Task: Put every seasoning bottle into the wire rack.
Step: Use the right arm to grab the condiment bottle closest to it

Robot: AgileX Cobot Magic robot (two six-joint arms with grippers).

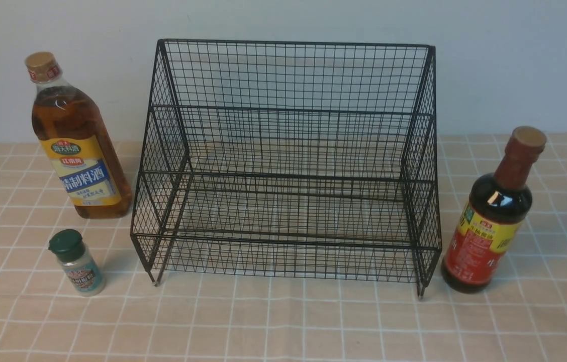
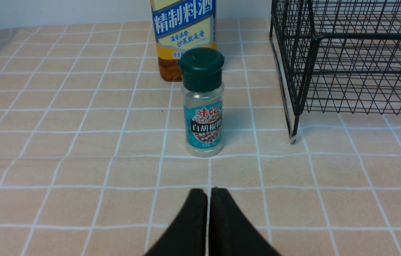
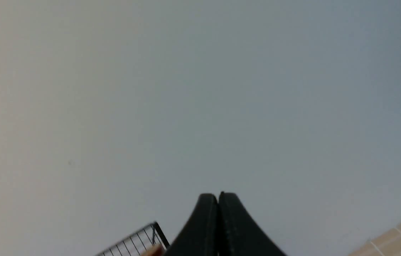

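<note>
Nothing is shelved yet: the large black wire-mesh rack (image 1: 293, 44) with two stepped tiers stands unloaded on the peach checked tablecloth (image 1: 283, 322). All three containers stand upright outside it.

On the robot's left, the tall clear bottle of amber liquid (image 1: 80, 156), with tan cap and yellow-blue label, stands just beside the rack's side; the tiny green-capped shaker (image 1: 78, 266) stands near it, closer to the robot. On the right, the dark sauce bottle (image 1: 489, 226), with brown neck and red-yellow label, stands just beside the rack's front leg.

The left gripper (image 2: 208, 193) is clenched on nothing, low over the cloth and aimed straight at the shaker, apart from it. The right gripper (image 3: 218, 197) is likewise clenched and empty; its camera faces the bare grey wall (image 3: 200, 89), with only a corner of the rack in sight.

The likely trouble, judged from here:
- Jaws that advance without parting would shove the light shaker over, or back into the amber bottle right behind it.
- Both big bottles are tall and narrow-footed, so a high or off-centre pinch could tip them.
- A bottle base catching a tier's front rail could drag the rack on its thin legs.
- The amber bottle may prove too tall for the lower tier.
</note>
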